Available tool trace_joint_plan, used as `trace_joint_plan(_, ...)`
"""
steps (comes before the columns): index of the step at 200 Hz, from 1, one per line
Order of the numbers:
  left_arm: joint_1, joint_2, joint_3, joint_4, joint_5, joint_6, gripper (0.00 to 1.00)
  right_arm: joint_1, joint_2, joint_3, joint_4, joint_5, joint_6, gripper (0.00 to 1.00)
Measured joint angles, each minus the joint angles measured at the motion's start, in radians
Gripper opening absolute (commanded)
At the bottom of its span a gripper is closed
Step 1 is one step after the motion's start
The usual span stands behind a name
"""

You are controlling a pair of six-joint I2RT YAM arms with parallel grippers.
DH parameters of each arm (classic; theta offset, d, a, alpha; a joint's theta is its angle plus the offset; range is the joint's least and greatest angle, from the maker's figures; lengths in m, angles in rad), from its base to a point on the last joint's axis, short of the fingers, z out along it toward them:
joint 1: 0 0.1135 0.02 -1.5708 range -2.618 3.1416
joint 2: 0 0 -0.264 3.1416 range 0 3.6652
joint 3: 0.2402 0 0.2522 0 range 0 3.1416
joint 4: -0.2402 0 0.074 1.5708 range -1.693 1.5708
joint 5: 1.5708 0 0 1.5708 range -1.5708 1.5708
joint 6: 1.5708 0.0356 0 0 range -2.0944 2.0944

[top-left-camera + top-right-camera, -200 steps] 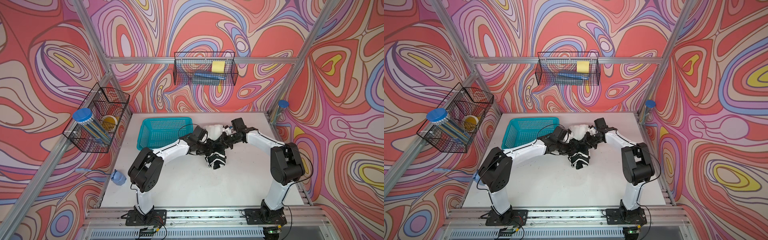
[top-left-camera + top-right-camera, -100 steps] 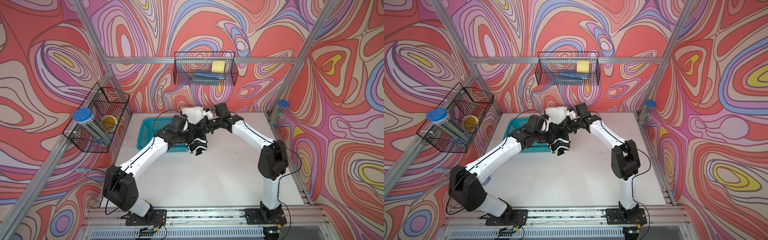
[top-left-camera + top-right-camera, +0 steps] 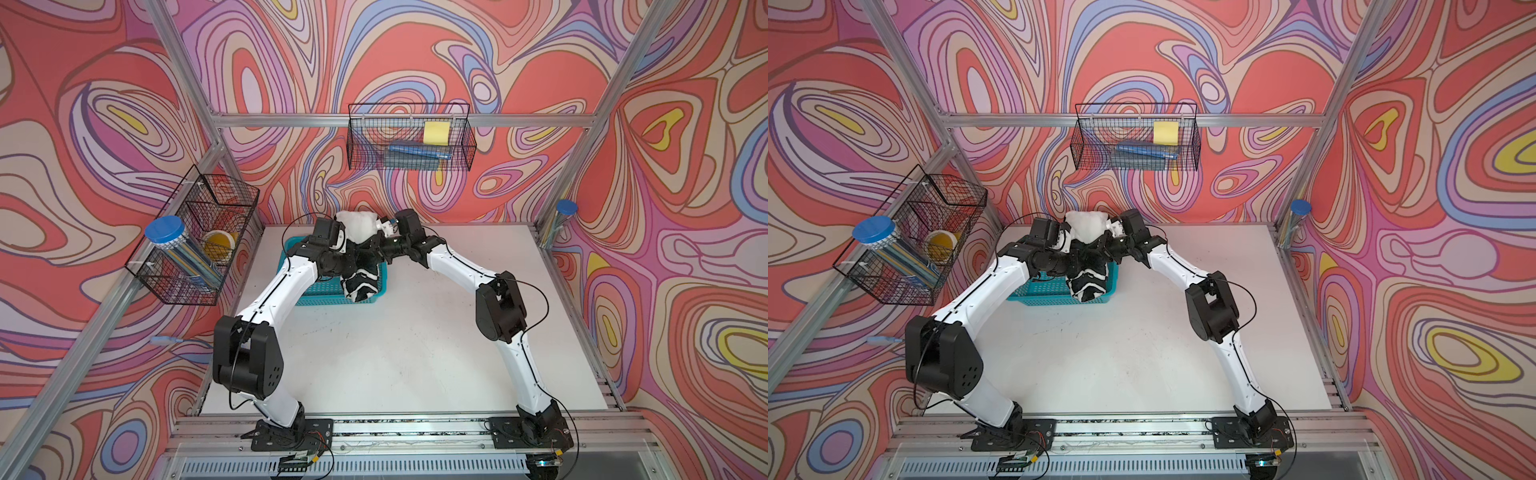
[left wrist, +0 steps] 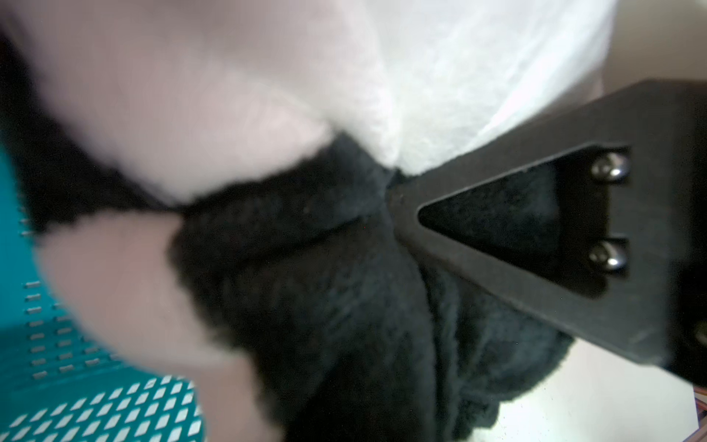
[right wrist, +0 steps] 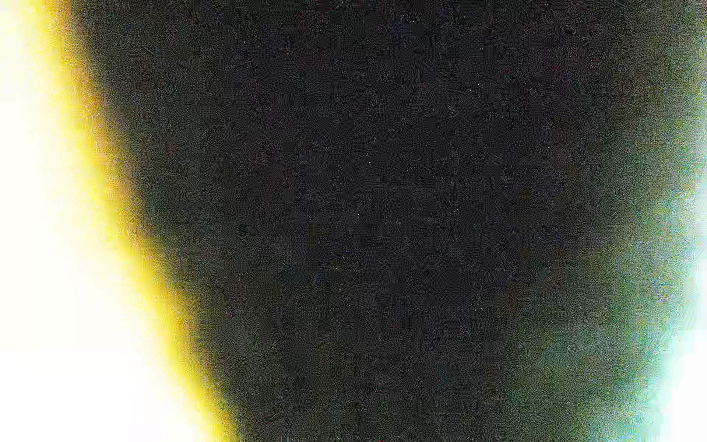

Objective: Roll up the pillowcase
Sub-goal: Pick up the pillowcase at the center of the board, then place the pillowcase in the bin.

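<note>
Motion since a second ago: the pillowcase [image 3: 360, 286], bunched into a roll, has been carried from mid-worktop to the back left. It now hangs over the basket [image 3: 320, 294], at its right end; whether it touches I cannot tell. The left gripper [image 3: 345, 254] stays clenched on black plush, as its wrist view shows. The right gripper [image 3: 380, 249] looks clenched on it too, jaws buried in cloth. Rolling seems done; lowering and letting go likely remain.

The left hand [image 4: 398, 193] pinches the bunched black-and-white pillowcase [image 4: 306, 268] above the teal basket [image 4: 76, 402].
</note>
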Motion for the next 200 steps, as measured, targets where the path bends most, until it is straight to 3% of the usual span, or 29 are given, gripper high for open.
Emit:
trace_joint_plan(46,0.048,0.125,0.086,-0.002,0.037,0.026,0.0,-0.004,0.143,0.191,-0.059,0.039,-0.002,0.0)
trace_joint_plan(104,0.07,0.221,0.101,-0.009,0.078,0.037,0.0,-0.006,0.217,0.239,-0.115,0.053,-0.011,0.0)
trace_joint_plan(154,0.097,0.318,0.228,-0.086,0.116,0.055,0.0,-0.01,0.264,0.316,-0.138,0.087,-0.019,0.0)
trace_joint_plan(167,0.096,0.338,0.245,-0.107,0.123,0.065,0.0,-0.01,0.264,0.315,-0.165,0.101,-0.043,0.04)
trace_joint_plan(200,0.095,0.341,0.226,-0.117,0.127,0.072,0.0,-0.006,0.255,0.297,-0.203,0.106,-0.12,0.27)
